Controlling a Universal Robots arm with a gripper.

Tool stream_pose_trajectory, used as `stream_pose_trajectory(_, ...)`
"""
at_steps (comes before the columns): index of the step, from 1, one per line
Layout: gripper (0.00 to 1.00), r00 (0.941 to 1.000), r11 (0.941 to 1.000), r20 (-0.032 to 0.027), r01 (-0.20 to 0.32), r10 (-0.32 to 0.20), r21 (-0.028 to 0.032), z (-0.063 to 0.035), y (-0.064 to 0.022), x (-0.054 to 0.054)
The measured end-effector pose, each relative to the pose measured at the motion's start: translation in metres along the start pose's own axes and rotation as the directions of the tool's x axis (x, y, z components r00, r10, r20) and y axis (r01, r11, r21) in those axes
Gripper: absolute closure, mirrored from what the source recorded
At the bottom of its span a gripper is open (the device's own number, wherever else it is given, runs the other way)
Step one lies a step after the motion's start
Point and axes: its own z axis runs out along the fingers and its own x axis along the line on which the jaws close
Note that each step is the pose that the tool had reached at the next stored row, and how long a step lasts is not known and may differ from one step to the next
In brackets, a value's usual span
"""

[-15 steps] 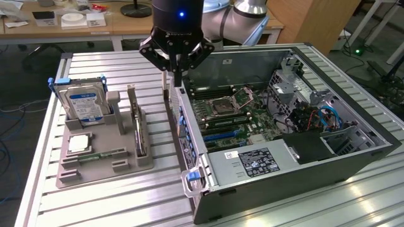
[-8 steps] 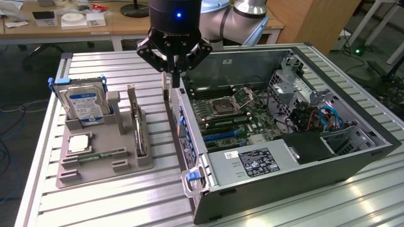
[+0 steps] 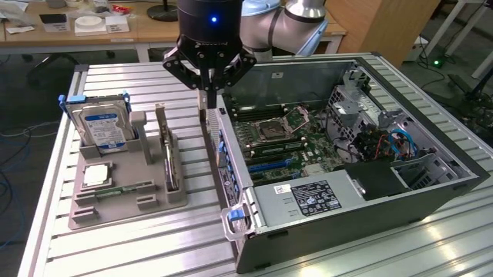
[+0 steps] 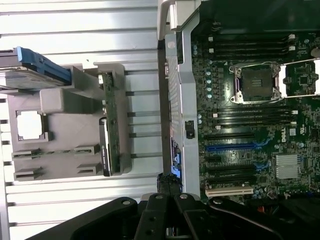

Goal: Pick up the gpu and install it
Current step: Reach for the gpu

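One gpu (image 3: 166,151) stands in the holder (image 3: 142,167), apart from shut jaws.

Open lane — gpu (image 3: 168,164) to case (image 3: 324,231)

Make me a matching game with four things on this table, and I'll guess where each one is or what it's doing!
Things:
1. gpu
2. hard drive
3. memory stick
4. hand

Places or states:
A. standing on its long edge in the grey holder
B. shut, hanging over the edge of the open computer case
C. standing on its thin edge, on the holder's side nearest the case
D. standing upright, blue-and-white label showing

Right pairs: 1-C, 2-D, 3-A, 4-B
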Motion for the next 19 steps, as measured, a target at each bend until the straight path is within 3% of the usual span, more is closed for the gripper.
stream_pose_trajectory(11,0.90,1.0000,1.0000,0.0000,0.000,0.000,0.0000,-0.0004,-0.0027,0.011)
stream_pose_trajectory(19,0.90,1.0000,1.0000,0.0000,0.000,0.000,0.0000,-0.0006,-0.0038,0.027)
